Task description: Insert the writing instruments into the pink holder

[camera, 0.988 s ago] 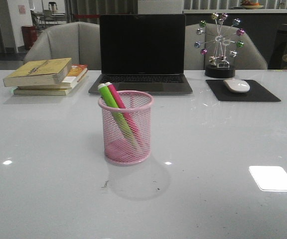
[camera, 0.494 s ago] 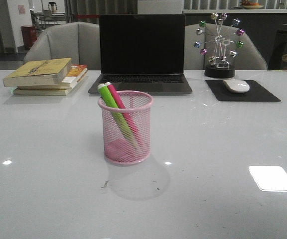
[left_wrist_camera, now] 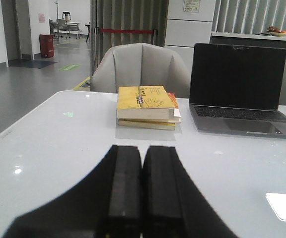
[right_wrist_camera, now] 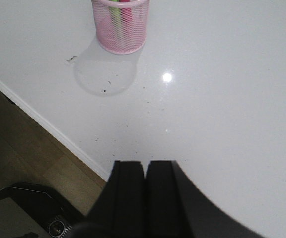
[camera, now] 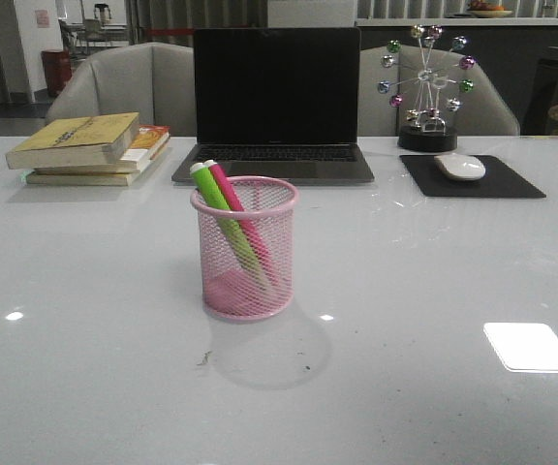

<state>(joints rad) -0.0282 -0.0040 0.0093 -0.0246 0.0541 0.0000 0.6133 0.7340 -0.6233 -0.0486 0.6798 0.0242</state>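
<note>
Pink wire mesh forms the holder (camera: 245,248), a small upright cup standing on the glossy white table (camera: 434,291), in front of an open dark laptop (camera: 276,102); inside it lean two markers, the lime green pen (camera: 223,215) and the magenta pen (camera: 241,215), side by side, whitish caps poking just above the rim and tilted toward the robot's left; both already sit in the cup, so the task looks done. The pens appear light, rigid and smooth plastic, likely a little slippery; a grasp across the barrel just below the cap would suit them; the cup seems light enough to tip if a pen is dragged sideways. The left gripper (left_wrist_camera: 143,191) hangs with its fingers pressed together, empty, facing a stack of books (left_wrist_camera: 147,107); the right gripper (right_wrist_camera: 145,191) is likewise closed on nothing, near the table's edge, well apart from the cup. The lower pen ends blur behind the mesh; neither arm shows in the front view.
</note>
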